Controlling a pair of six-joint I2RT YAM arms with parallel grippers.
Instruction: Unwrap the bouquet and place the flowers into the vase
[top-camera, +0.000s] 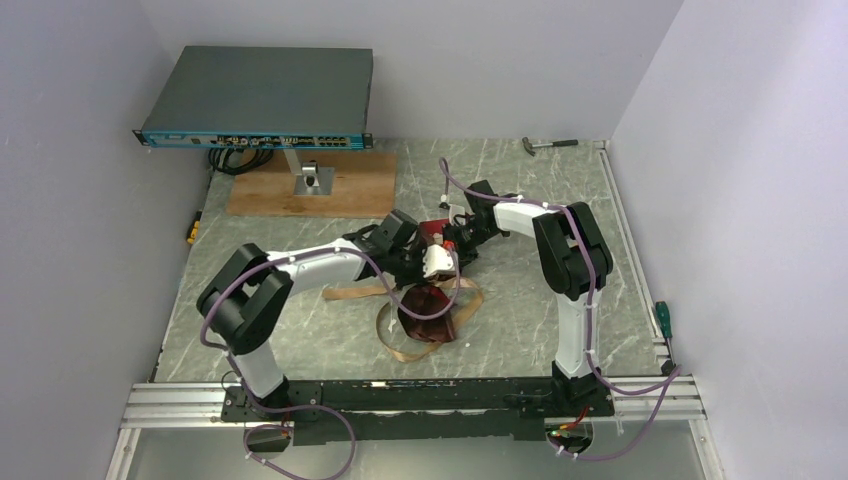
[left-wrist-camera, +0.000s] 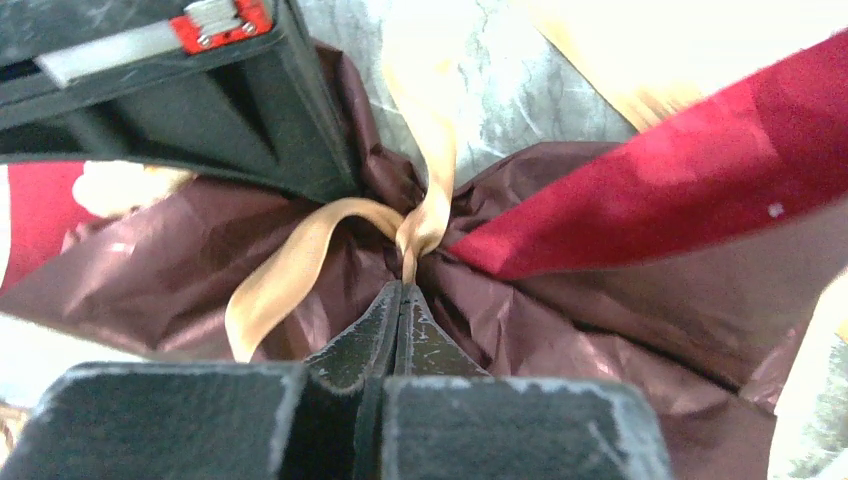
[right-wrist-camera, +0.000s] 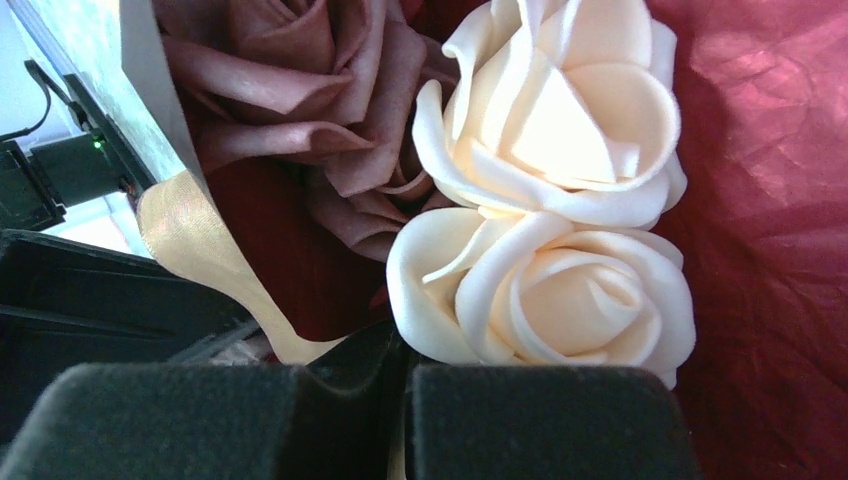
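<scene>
The bouquet (top-camera: 428, 300) lies mid-table in dark red crinkled paper (left-wrist-camera: 620, 300), tied with tan ribbon (left-wrist-camera: 290, 265) that trails in loops (top-camera: 415, 345) toward the near edge. Both arms meet over it. In the left wrist view my left gripper (left-wrist-camera: 404, 290) is shut, its tips pinching the ribbon right at the knot. The right wrist view shows my right gripper (right-wrist-camera: 405, 345) shut just below the flowers: two cream roses (right-wrist-camera: 560, 300) and a dusky pink one (right-wrist-camera: 290, 80). A pale strip of ribbon (right-wrist-camera: 200, 250) runs down between its fingers. The vase is not in view.
A flat electronics box (top-camera: 258, 98) on a metal stand sits on a wooden board (top-camera: 350, 190) at the back left. A hammer (top-camera: 548, 145) lies at the back right, a green-handled screwdriver (top-camera: 662, 318) at the right edge, a yellow tool (top-camera: 192, 232) at the left edge.
</scene>
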